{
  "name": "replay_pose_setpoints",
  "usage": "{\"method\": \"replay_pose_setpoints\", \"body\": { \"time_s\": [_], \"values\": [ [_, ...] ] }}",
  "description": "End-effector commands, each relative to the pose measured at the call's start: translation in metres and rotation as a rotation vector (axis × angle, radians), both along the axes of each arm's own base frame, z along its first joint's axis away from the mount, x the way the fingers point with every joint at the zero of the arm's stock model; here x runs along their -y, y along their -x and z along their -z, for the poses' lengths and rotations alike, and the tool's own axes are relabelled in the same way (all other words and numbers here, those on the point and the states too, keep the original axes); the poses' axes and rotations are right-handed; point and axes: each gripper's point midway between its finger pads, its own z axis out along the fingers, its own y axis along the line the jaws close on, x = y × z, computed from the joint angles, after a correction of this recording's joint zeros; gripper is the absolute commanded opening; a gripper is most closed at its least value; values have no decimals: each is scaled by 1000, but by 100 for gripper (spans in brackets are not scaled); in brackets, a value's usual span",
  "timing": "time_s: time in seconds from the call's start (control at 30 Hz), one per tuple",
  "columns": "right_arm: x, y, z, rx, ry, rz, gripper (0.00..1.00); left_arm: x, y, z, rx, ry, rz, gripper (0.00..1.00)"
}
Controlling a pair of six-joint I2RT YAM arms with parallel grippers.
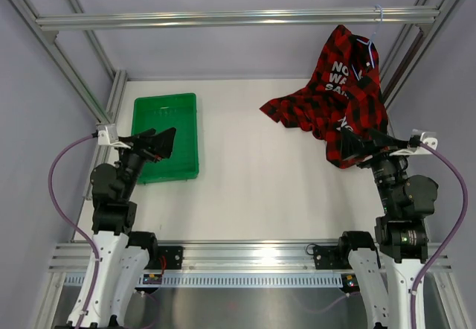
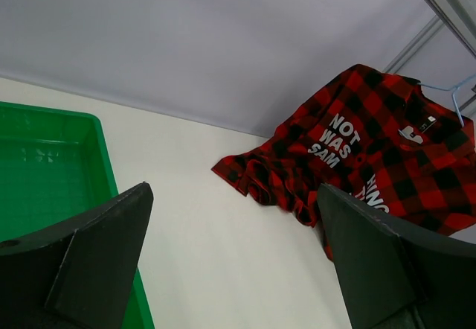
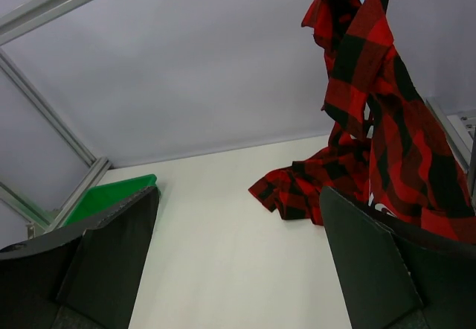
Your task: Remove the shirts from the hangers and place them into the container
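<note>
We see the red-and-black plaid flannel shirt (image 1: 349, 98) with white block lettering hanging on the thin light-blue wire hanger (image 1: 370, 45), whose hook is caught over the aluminium cross rail (image 1: 223, 18) just above the shirt's collar. The shirt's upper part hangs in the air, while its lower part and one sleeve spill onto the white bench (image 1: 253, 180), spread out to the shirt's left in the overhead view. The right pincer (image 1: 357, 147) hovers well above the shirt's lower hem, on its near side, with its jaws spread wide and nothing between them; we cannot tell whether a finger touches the cloth. Well apart from the shirt, across the bare middle of the bench, lies the shallow rectangular bright green plastic tray (image 1: 167, 120), with no cloth in it. The left pincer (image 1: 165, 144) hovers over the tray's near end, far from the shirt, its jaws likewise wide apart and holding nothing
</note>
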Motion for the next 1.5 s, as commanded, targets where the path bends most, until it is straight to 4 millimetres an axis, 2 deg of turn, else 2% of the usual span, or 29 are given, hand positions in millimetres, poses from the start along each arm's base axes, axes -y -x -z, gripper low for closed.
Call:
{"method": "replay_pose_setpoints", "body": {
  "time_s": [0.0,0.03,0.1,0.13,0.17,0.2,0.23,0.27,0.3,0.37,0.43,0.47,0.5,0.57,0.63,0.77,0.8,0.83,0.87,0.9,0.93,0.97,1.0,1.07,1.17,1.27,1.3,1.33,1.47],
  "values": [
    [7,8,-20,51,9,41,100,-7,5,-22,18,20,-40,99],
    [11,8,-16,22,4,62,99,-10,3,-22,-3,31,-58,99],
    [29,7,-26,-5,-38,166,99,-20,-2,-19,-66,74,-121,99],
    [38,5,-18,-61,-46,213,99,-21,-7,-18,-109,75,-130,99],
    [43,3,-26,-76,-48,245,99,-24,-9,-16,-141,75,-147,99],
    [47,3,-26,-97,-70,266,99,-22,-11,-10,-190,70,-140,99],
    [51,3,-23,-122,-95,293,99,-24,-17,-14,-217,72,-152,99],
    [59,7,-30,-104,-122,336,100,-25,-20,-12,-265,116,-168,99],
    [59,10,-31,-93,-125,339,99,-35,-23,3,-353,144,-238,99],
    [62,18,-41,-41,-129,350,100,-37,-32,6,-421,170,-265,99],
    [64,20,-42,-48,-120,365,99,-36,-35,18,-488,184,-270,99],
    [70,17,-44,-65,-124,397,100,-35,-37,27,-516,207,-276,99],
    [72,14,-43,-85,-119,410,99,-33,-40,24,-497,216,-263,99],
    [79,-1,-33,-178,-95,450,100,-31,-41,26,-479,234,-255,99],
    [83,-14,-22,-246,-89,476,99,-30,-41,36,-501,281,-263,99],
    [81,-30,-33,-289,-85,470,99,19,-49,39,-630,-5,79,99],
    [80,-32,-34,-301,-70,459,99,25,-56,52,-717,-11,111,99],
    [70,-41,-33,-324,-34,396,99,34,-57,53,-716,-19,162,99],
    [68,-43,-47,-304,-17,379,99,40,-57,53,-705,-8,197,99],
    [69,-43,-48,-328,2,384,100,45,-61,45,-646,6,230,99],
    [73,-56,-39,-387,9,409,99,46,-53,44,-612,15,235,99],
    [76,-55,-59,-367,11,426,99,45,-51,38,-565,19,234,99],
    [78,-56,-57,-403,44,428,99,41,-52,28,-505,14,208,99],
    [80,-68,-67,-408,77,431,100,37,-46,9,-416,-15,189,99],
    [85,-78,-77,-396,115,450,100,43,-38,-13,-301,-60,237,99],
    [90,-87,-76,-429,172,466,95,49,-26,-28,-234,-69,290,99],
    [91,-90,-71,-452,192,469,89,51,-24,-33,-206,-77,303,99],
    [96,-95,-67,-474,208,490,88,51,-22,-34,-194,-91,305,99],
    [99,-108,-56,-499,249,496,87,30,-21,-42,-169,-166,173,99]
  ]
}}
